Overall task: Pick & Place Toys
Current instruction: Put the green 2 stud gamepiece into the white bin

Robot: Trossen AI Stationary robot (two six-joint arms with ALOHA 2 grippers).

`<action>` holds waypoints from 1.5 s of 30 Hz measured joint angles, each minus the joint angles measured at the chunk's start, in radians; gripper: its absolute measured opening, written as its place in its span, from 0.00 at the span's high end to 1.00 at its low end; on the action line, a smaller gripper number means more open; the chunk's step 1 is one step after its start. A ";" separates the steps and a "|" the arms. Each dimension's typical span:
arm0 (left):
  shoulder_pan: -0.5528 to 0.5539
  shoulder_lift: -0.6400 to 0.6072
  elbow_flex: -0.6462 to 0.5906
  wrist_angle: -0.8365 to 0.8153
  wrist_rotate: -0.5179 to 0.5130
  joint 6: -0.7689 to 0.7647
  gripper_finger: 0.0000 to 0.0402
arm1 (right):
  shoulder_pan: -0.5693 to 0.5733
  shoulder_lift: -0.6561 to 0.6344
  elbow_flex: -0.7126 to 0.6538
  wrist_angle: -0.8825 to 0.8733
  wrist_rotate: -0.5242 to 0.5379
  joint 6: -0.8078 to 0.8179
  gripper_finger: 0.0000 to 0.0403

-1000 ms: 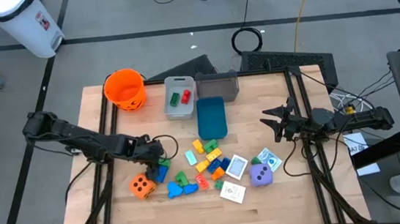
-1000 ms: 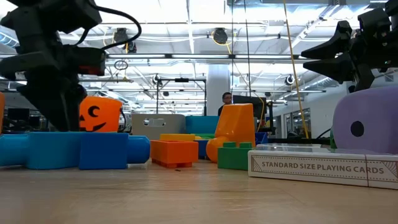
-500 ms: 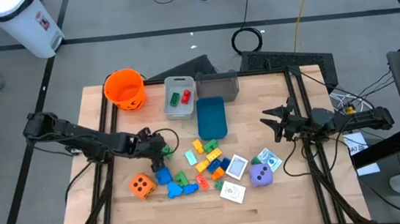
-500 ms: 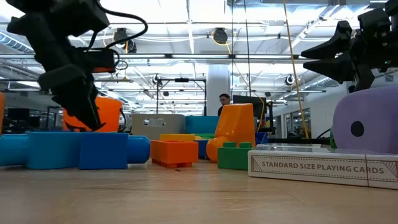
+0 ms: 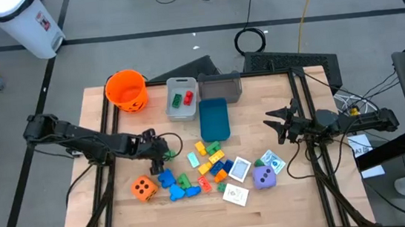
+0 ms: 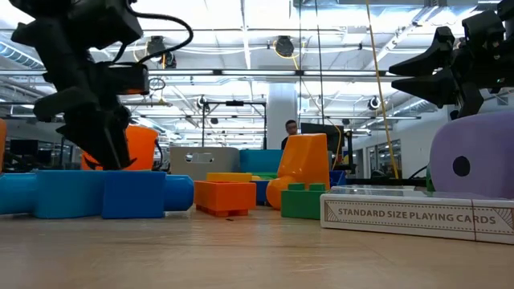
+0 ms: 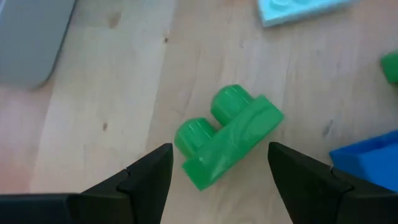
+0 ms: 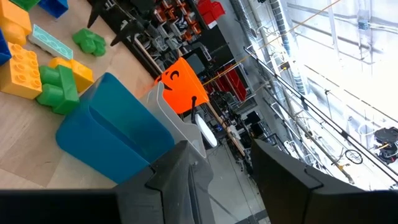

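A green two-stud block (image 7: 230, 137) lies flat on the wooden table (image 5: 122, 210), left of the heap of coloured blocks (image 5: 211, 161). My left gripper (image 7: 219, 148) hangs open, slanting down over it (image 5: 160, 153), a finger on either side and touching nothing. An orange dotted die (image 5: 143, 188), blue blocks (image 5: 172, 189), a purple die (image 5: 264, 177) and picture cards (image 5: 239, 169) lie along the near part of the table. My right gripper (image 5: 272, 122) waits open at the right, raised and level.
An orange pumpkin bucket (image 5: 126, 90) stands at the far left. Beside it is a grey bin (image 5: 182, 98) holding a red and a green block, then a blue bin (image 5: 214, 119) and a second grey bin (image 5: 222, 88). A playing-card box (image 6: 418, 217) sits near the front.
My left gripper has swung a little toward the table's right edge and turned at the wrist. It has stayed open and is still moving. No toy has moved.
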 joint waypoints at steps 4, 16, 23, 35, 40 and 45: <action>0.028 0.000 -0.022 -0.001 0.001 -0.085 0.33 | 0.000 0.000 0.000 0.000 0.000 0.000 0.58; 0.047 0.000 -0.075 0.115 -0.034 0.071 0.33 | 0.000 0.000 0.000 0.000 0.000 0.000 0.58; 0.047 0.000 -0.075 0.203 -0.028 0.180 0.33 | 0.000 0.000 0.000 0.000 0.000 0.000 0.58; 0.109 -0.001 -0.075 0.229 0.049 0.175 0.33 | 0.000 0.000 0.000 0.000 0.000 0.000 0.58; 0.133 0.021 -0.075 0.251 0.115 0.194 0.33 | 0.000 0.000 0.000 0.000 0.000 0.000 0.58; 0.160 0.116 -0.074 0.306 0.145 0.203 0.33 | 0.000 0.000 0.000 0.000 0.000 0.000 0.58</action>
